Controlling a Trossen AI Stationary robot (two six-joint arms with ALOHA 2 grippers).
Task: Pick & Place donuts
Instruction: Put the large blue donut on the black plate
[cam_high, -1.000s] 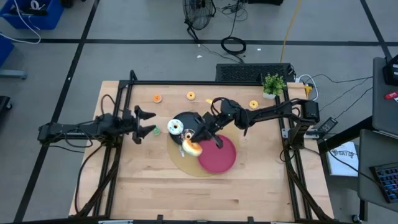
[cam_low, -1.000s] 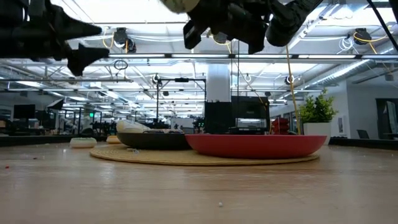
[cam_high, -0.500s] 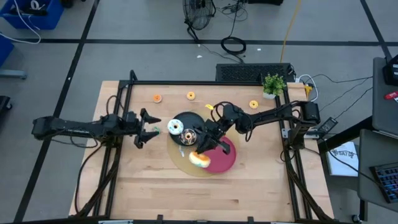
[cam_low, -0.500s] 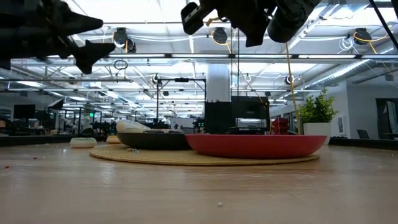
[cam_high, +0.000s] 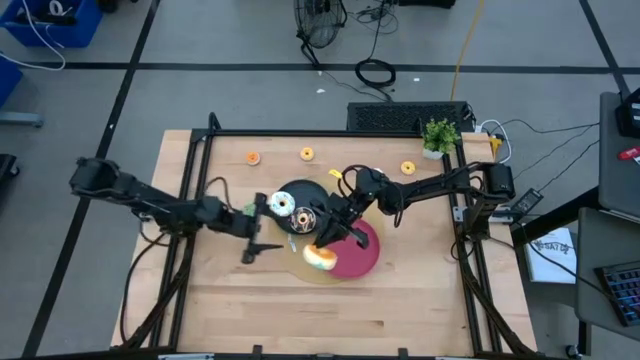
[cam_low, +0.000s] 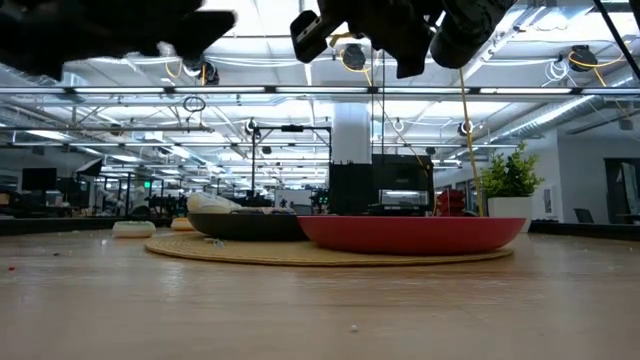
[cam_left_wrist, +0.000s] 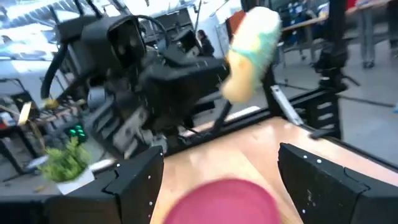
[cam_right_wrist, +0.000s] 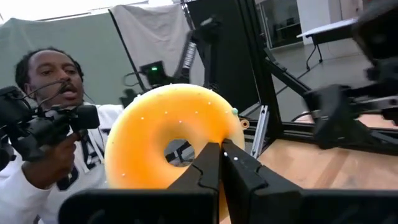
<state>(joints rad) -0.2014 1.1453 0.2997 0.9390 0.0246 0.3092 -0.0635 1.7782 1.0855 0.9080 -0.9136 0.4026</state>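
Holding yellow-orange donut (cam_right_wrist: 171, 146) clamped in my right gripper (cam_high: 322, 247) above red plate (cam_high: 358, 254); left gripper (cam_high: 262, 228) wide open, empty.

Left arm swings in

Left gripper (cam_high: 262, 224) moved toward the table's front edge and slightly right, to just beside the black plate (cam_high: 297, 192).

Worktop (cam_high: 400, 300) is seen as pale, matt wood with visible grain. Yellow donut (cam_right_wrist: 174, 134) appears smooth, satin plastic. Red plate (cam_low: 410, 234) appears smooth, semi-gloss.
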